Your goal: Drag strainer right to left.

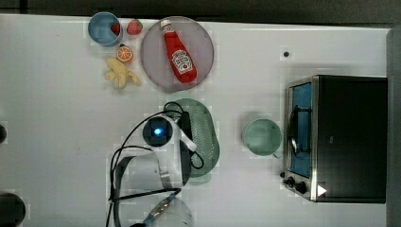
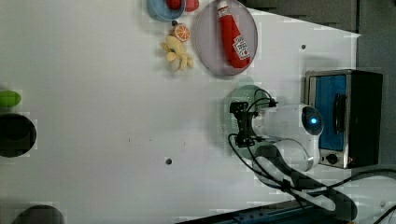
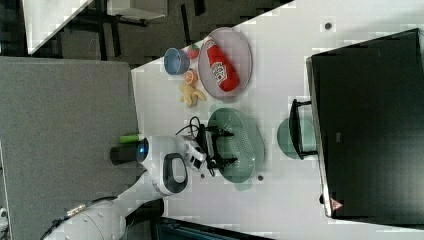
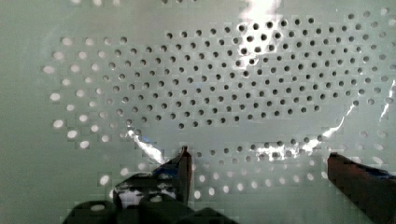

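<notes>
Mint-green plastic marks the strainer (image 1: 205, 135) in the top view, lying mid-table between the ketchup plate (image 1: 153, 52) and the cup (image 1: 262, 136), and we judge our arm hangs over it to hook its wall for dragging. In the right view our gripper (image 3: 220, 146) reaches into the bowl; in the wrist view the fingers (image 4: 184, 170) stand wide apart, holding nothing, just over the perforated floor.

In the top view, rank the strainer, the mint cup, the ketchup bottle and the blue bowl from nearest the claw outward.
1. Strainer, under the open claw.
2. Mint cup, toward the top view's right.
3. Ketchup bottle, on the plate above.
4. Blue bowl, top view's upper left.
</notes>
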### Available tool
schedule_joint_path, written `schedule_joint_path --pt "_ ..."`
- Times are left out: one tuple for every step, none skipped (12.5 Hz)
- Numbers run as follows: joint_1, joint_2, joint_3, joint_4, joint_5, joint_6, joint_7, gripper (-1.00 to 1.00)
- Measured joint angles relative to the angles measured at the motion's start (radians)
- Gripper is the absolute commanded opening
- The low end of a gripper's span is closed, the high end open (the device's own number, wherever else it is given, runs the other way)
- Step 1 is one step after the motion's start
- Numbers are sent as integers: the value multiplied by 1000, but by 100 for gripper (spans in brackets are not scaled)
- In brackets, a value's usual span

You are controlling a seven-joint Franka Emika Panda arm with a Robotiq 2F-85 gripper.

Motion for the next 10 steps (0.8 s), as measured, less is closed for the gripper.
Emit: schedule_joint_path --pt "26 4 0 14 -6 -23 35 100" --pt "45 6 2 23 -9 -31 65 100" --pt "56 5 17 31 -1 -29 106 100" --pt "64 2 30 33 -11 -33 146 100" --pt "89 1 22 41 -19 -45 177 100" --pt "110 2 16 47 -16 -71 208 100" --pt "121 4 23 55 -9 -95 238 100" --pt "129 4 35 66 1 -110 256 100" --pt "137 2 45 82 -2 -113 262 100" --pt "137 -3 64 88 -5 -102 275 100"
